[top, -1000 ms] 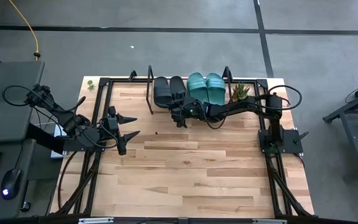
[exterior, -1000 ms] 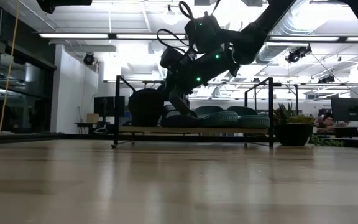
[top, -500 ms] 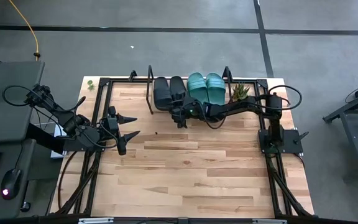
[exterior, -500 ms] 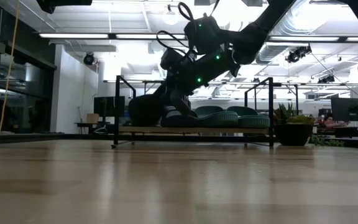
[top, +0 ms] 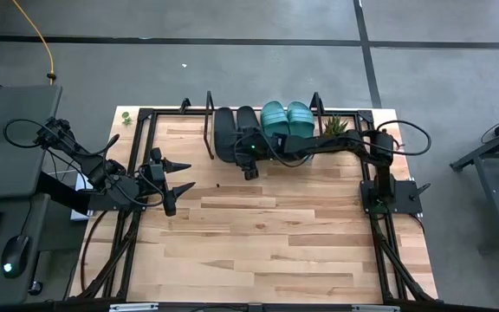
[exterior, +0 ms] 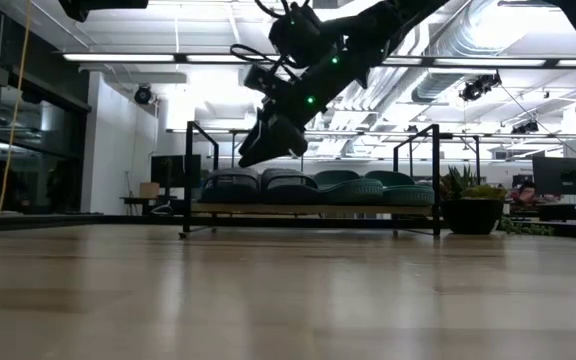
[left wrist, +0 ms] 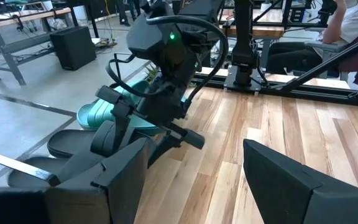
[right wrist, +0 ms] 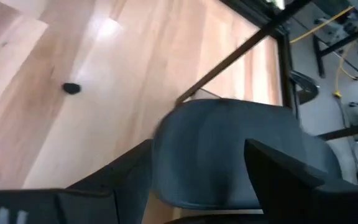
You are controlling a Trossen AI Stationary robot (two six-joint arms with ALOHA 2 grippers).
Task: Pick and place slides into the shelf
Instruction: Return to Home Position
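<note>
The shelf point(top: 209, 121) holds four slides point(top: 287, 123): two black, two teal. The right gripper point(top: 249, 172) hangs spread above the black ones; the left gripper point(top: 185, 175), also spread, is well left of the shelf.

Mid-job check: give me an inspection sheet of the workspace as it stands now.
Surface: wooden tabletop, one small dark speck.
Job's things: two black slides and two teal slides lie side by side on the shelf.
Clutter: potted plant beside the shelf.
Grippers: right gripper open, raised above the black slides, holding nothing; left gripper open, over the table's left side.
Cables: yellow cable on the floor; black loops on both arms.
Surroundings: desk with mouse; seated person.
</note>
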